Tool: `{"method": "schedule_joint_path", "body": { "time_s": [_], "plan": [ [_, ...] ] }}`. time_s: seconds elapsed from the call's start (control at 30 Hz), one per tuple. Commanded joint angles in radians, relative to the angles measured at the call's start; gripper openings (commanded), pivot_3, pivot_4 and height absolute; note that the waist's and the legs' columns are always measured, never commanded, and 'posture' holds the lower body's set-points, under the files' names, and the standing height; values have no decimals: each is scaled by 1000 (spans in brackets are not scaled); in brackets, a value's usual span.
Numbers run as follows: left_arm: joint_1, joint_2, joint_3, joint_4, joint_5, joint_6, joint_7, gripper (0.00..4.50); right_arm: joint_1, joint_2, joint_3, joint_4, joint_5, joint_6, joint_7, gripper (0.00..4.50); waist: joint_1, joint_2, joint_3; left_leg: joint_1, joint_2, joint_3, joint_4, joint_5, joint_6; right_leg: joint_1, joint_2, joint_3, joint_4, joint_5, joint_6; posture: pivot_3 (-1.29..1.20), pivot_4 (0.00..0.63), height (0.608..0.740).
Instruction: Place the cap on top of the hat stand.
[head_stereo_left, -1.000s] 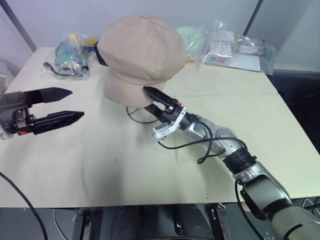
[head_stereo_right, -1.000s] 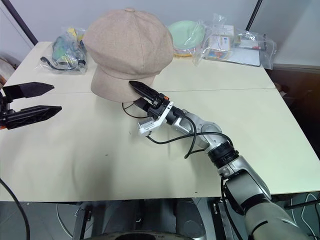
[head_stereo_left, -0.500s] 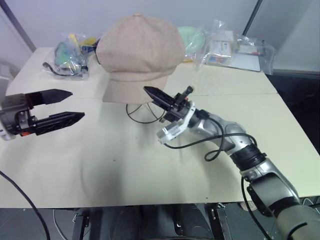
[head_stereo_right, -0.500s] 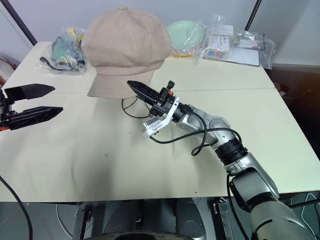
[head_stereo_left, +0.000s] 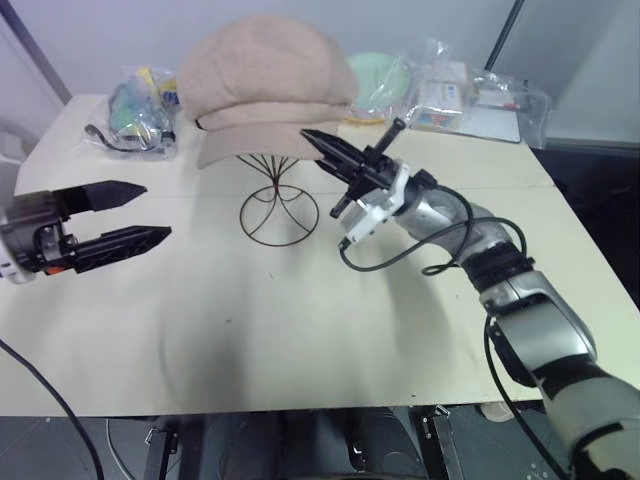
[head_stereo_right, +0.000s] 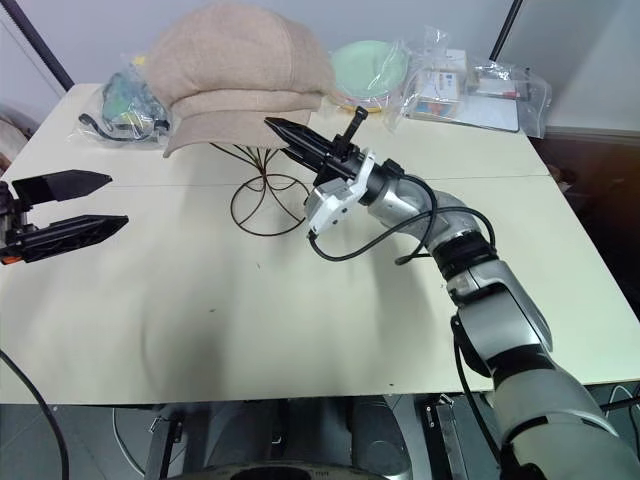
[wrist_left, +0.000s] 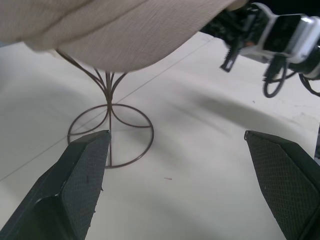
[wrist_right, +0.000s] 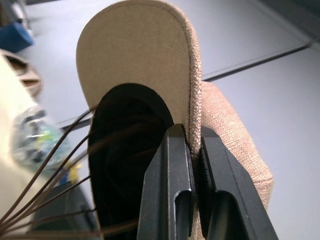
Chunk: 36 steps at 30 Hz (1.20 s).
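Here, one view at a time.

Head views, cap: the cap (head_stereo_left: 265, 75) sits high over the wire head of the hat stand (head_stereo_left: 278, 205), brim toward the robot, its rim lifted on the near-right side.
Head views, right gripper: the right gripper (head_stereo_left: 318, 141) reaches in from the right, fingers together on the cap's lower edge.
Head views, left gripper: the left gripper (head_stereo_left: 128, 212) hangs well to the left of the stand, fingers apart and empty.
Head views, surroundings: the stand's ring base rests on the table (head_stereo_left: 300, 320); bagged items (head_stereo_left: 140, 105) lie along the far edge.
Left wrist view: the cap's underside (wrist_left: 120, 35) hangs above the stand's stem and ring base (wrist_left: 110, 132); this gripper's two fingers stand wide apart, nothing between them.
Right wrist view: the fingers (wrist_right: 170, 185) are clamped on the cap's edge band (wrist_right: 192, 125); the dark lining and the stand's wires (wrist_right: 45, 200) show beside them.
Step in hand: settling the cap over the head form, as I judge it; the cap looks draped but not let go.
Next move calls for: lowering the pinched edge until the crown sits evenly, then parting the fingers and drawing clear without dragging the fabric or tipping the light stand.
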Motion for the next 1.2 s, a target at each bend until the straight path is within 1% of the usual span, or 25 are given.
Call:
{"method": "schedule_joint_path", "body": {
  "time_s": [0.03,0.1,0.17,0.3,0.43,0.53,0.57,0.67,0.7,0.8,0.83,0.87,0.9,0.97,1.03,1.13,1.17,1.2],
  "plan": [
    [-10,5,52,-14,-1,-9,5,4500,-57,25,14,115,-47,-85,-39,55,0,0,0,0,0,0,0,0,0,0,0,0,0,0,0,0,150,740],
    [-10,5,58,-19,-4,-5,9,4500,-74,47,29,171,-74,-113,-56,55,-2,0,0,0,0,0,0,0,0,0,0,0,0,0,0,0,150,740],
    [-10,8,64,-21,-4,-4,12,4500,-89,58,53,201,-139,-110,-103,55,-5,0,0,0,0,0,0,0,-1,0,0,0,0,0,0,0,150,740],
    [-7,13,88,-25,-11,9,18,4500,-101,56,101,199,-283,-49,-234,55,-13,0,0,0,0,0,0,1,-2,-1,0,0,1,0,0,0,150,740],
    [-6,15,98,-28,-16,19,20,4500,-95,44,146,192,-372,-33,-332,55,-20,0,0,0,0,-1,-1,1,-2,-1,1,0,1,0,-1,0,150,740],
    [-5,17,101,-31,-16,25,18,4500,-95,39,174,207,-404,-16,-367,55,-20,0,0,0,0,-1,-1,1,-2,-1,1,0,1,0,-1,0,150,740],
    [-4,17,102,-31,-16,25,17,4500,-96,39,178,212,-406,-11,-372,352,-20,0,0,0,0,-1,-1,1,-2,-1,1,0,1,0,-1,0,150,740],
    [-11,19,92,-24,-12,23,15,4500,-93,30,184,217,-394,-9,-356,1461,-20,0,0,0,0,-1,-1,1,-2,-1,1,0,1,0,-1,0,150,740],
    [-12,19,90,-22,-11,22,14,4500,-92,27,187,215,-392,-9,-353,2142,-20,0,0,0,0,-1,-1,1,-2,-1,1,0,1,0,-1,0,150,740],
    [-16,18,79,-21,-9,18,14,4500,-71,2,187,185,-381,-12,-330,3746,-19,0,0,0,0,-1,-1,1,-2,-1,1,0,1,0,-1,0,150,740],
    [-18,17,76,-20,-9,16,16,4500,-59,-12,185,171,-376,-12,-315,4205,-19,0,0,0,0,-1,-1,1,-2,-1,1,0,1,0,-1,0,150,740],
    [-21,16,73,-18,-9,15,16,4500,-45,-32,180,152,-370,-8,-297,4447,-18,0,0,0,0,-1,-1,1,-2,-1,1,0,1,0,-1,0,150,740],
    [-22,14,71,-18,-9,15,17,4500,-28,-57,173,130,-360,-6,-269,4447,-16,0,0,0,0,-1,-1,1,-2,-1,1,0,1,0,-1,0,150,740],
    [-20,9,67,-16,-4,11,15,4500,10,-118,153,92,-299,-17,-171,4447,-15,0,0,0,0,-1,-1,1,-2,-1,1,0,1,0,-1,0,150,740],
    [-16,5,66,-17,0,7,13,4500,50,-175,124,26,-242,-16,-105,4447,-15,0,0,0,-1,-1,-1,1,-2,0,1,0,1,0,-1,0,150,740],
    [1,1,77,-9,13,3,3,4500,134,-279,74,-119,-58,-10,61,4447,-19,0,0,0,0,-1,-1,1,-2,0,1,0,1,-1,-1,0,150,740],
    [8,0,82,-3,20,0,-2,4500,163,-315,68,-173,30,2,135,4447,-20,0,0,0,0,-1,-1,1,-2,0,1,0,1,-1,-1,0,150,740],
    [15,-1,87,4,29,-3,-8,4500,201,-363,84,-243,173,42,251,4447,-20,0,0,0,0,-1,-1,1,-2,-1,1,1,1,-1,-1,0,150,740]
  ]
}}
